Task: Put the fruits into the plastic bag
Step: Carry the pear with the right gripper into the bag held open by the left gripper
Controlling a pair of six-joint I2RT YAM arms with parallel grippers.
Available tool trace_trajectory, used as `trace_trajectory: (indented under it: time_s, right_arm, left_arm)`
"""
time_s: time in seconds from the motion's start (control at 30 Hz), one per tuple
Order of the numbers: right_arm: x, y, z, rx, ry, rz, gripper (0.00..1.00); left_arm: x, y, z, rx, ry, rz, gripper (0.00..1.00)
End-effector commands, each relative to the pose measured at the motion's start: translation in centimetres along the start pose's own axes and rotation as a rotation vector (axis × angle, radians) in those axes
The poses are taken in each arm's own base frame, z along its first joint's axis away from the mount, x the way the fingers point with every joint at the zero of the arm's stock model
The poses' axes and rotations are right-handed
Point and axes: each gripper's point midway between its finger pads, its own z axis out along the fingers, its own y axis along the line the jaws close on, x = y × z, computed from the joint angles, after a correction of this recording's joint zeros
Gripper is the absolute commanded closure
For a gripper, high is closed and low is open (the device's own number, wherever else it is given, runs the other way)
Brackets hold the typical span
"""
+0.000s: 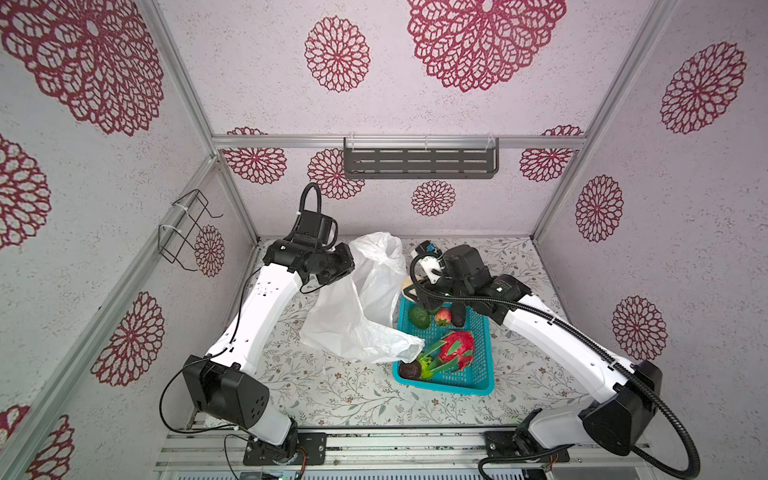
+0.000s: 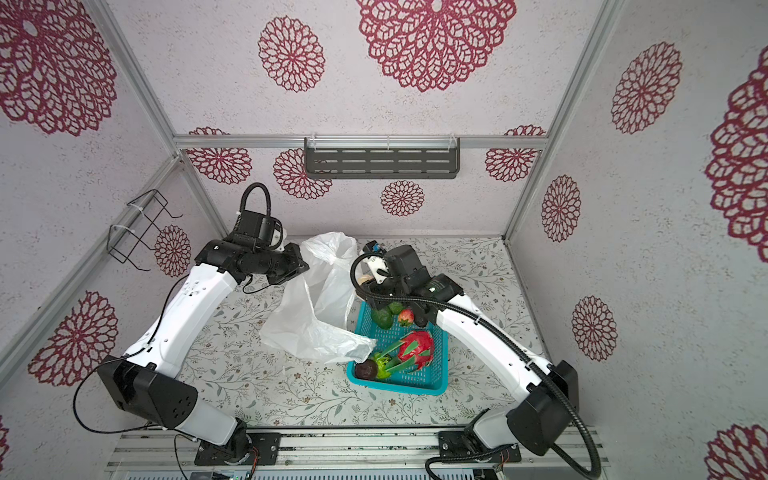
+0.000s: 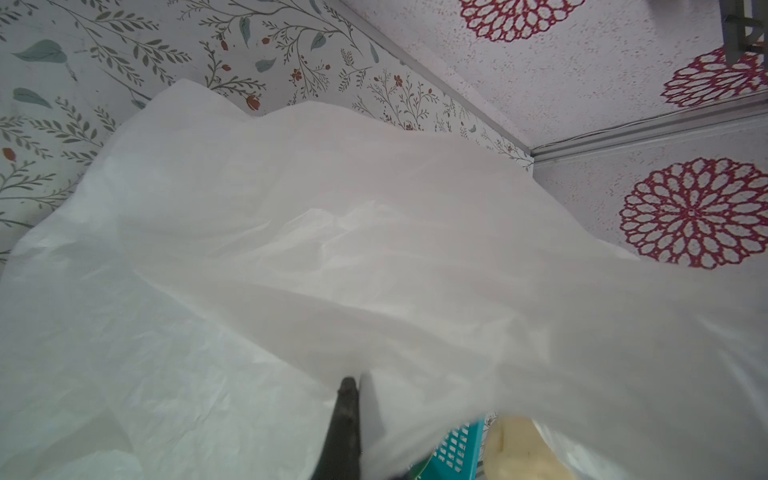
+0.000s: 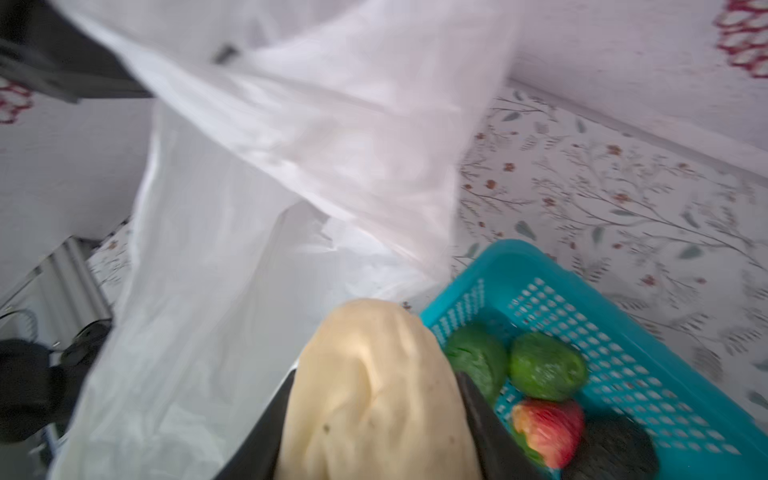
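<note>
The white plastic bag (image 1: 365, 299) (image 2: 320, 307) stands crumpled left of the teal basket (image 1: 444, 388). My left gripper (image 3: 357, 380) is shut on the plastic bag's (image 3: 332, 249) upper edge and holds it up; only one dark finger (image 3: 345, 415) shows beside the film. My right gripper (image 4: 376, 374) is shut on a pale fruit (image 4: 374, 395) (image 1: 409, 287), held above the basket's far left corner, beside the bag's mouth (image 4: 270, 187). In the basket lie two green avocados (image 4: 478, 361) (image 4: 546, 365), a red fruit (image 1: 443, 318), a dark one (image 1: 458, 313), the dragon fruit (image 1: 457, 351) and a brown one (image 1: 410, 370).
A lower corner of the bag drapes over the basket's left rim (image 2: 353, 332). A dark slotted shelf (image 1: 419, 162) hangs on the back wall and a wire rack (image 1: 187, 228) on the left wall. The floral table (image 1: 332, 395) ends at a metal rail in front.
</note>
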Motion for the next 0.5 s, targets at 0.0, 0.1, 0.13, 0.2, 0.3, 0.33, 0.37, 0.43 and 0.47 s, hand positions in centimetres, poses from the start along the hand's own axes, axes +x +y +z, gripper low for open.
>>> trace_trajectory:
  time_s: [0.0, 0.1, 0.13, 0.2, 0.3, 0.33, 0.37, 0.43, 0.47]
  right_arm:
    - [-0.2, 5.5, 1.2, -0.227, 0.031, -0.066, 0.68]
    - [-0.6, 8.0, 3.3, -0.298, 0.028, -0.095, 0.69]
    - [-0.9, 8.7, 4.1, -0.319, 0.022, -0.105, 0.69]
    - [-1.5, 9.5, 5.7, -0.337, 0.011, -0.109, 0.69]
    - [-2.5, 8.9, 8.3, -0.309, -0.012, -0.077, 0.69]
    - [-2.7, 8.5, 9.0, -0.297, -0.022, -0.068, 0.69]
    - [-3.0, 7.8, 9.7, -0.265, -0.034, -0.052, 0.69]
    - [-3.3, 6.1, 11.1, -0.208, -0.040, -0.008, 0.69]
    - [-3.4, 4.9, 11.8, -0.168, -0.041, 0.024, 0.69]
  left_arm:
    - [-0.5, -0.3, -0.1, 0.024, -0.019, -0.011, 1.00]
    - [-0.5, -0.3, -0.1, 0.032, -0.020, -0.021, 1.00]
    - [-0.5, -0.4, -0.1, 0.036, -0.022, -0.025, 1.00]
    - [-0.4, -0.5, 0.0, 0.046, -0.019, -0.036, 1.00]
    - [0.0, -0.7, 0.2, 0.065, -0.003, -0.051, 1.00]
    - [0.1, -0.7, 0.2, 0.070, 0.000, -0.055, 1.00]
    - [0.3, -0.7, 0.2, 0.072, 0.004, -0.059, 1.00]
    - [0.5, -0.5, 0.1, 0.072, 0.007, -0.060, 1.00]
    - [0.7, -0.5, 0.0, 0.073, 0.007, -0.060, 1.00]
